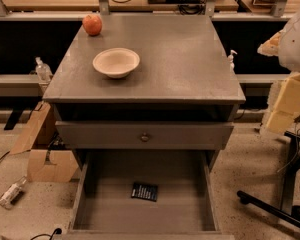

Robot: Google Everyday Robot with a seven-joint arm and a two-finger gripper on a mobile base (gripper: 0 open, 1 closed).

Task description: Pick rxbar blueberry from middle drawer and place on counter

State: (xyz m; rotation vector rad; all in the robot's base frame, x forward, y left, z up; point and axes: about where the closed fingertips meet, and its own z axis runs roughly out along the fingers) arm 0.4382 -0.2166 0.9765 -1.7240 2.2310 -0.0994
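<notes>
Nearest, the middle drawer (182, 209) stands open, the rxbar blueberry (144, 191) flat on its floor. Above, the counter (180, 59) bears a bowl (116, 62) and an apple (92, 24). The gripper (271, 43) sits at the right edge beside the counter, open.

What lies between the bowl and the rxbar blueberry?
Camera view: the counter's front edge, a knobbed drawer front, then the middle drawer's bare floor. The gripper is at the right edge.
</notes>
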